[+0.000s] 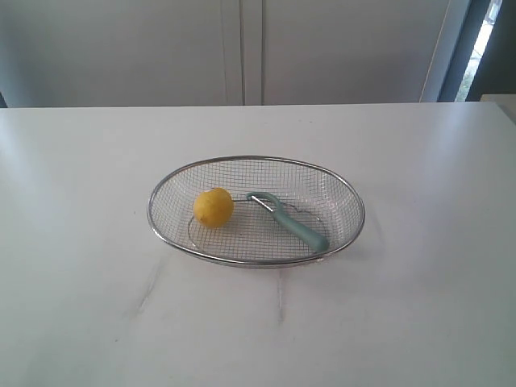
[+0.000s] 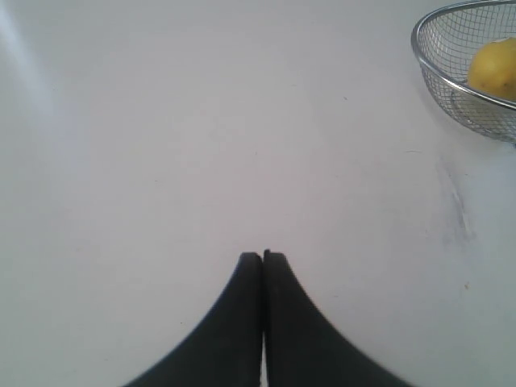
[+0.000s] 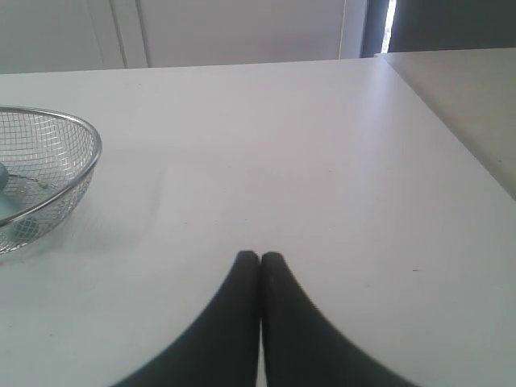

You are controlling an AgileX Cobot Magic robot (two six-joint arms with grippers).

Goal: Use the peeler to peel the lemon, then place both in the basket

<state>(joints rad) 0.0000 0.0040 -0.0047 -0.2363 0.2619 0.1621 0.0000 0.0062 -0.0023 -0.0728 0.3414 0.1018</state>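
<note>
The lemon (image 1: 214,207) and peeler (image 1: 289,220) lie side by side in the basket (image 1: 255,262). Both grippers (left (image 2: 263,256), right (image 3: 259,256)) are closed, empty, above bare table (image 1: 89,242).

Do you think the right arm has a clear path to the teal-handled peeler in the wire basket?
Probably yes: the teal-handled peeler lies uncovered in the right half of the silver mesh basket, apart from the yellow lemon.

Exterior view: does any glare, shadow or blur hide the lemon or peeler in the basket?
Exterior view: soft even light, lemon and peeler sharp in the basket, no glare on them. Left wrist view: left gripper a dark silhouette. Right wrist view: peeler only a blurred teal patch.
</note>
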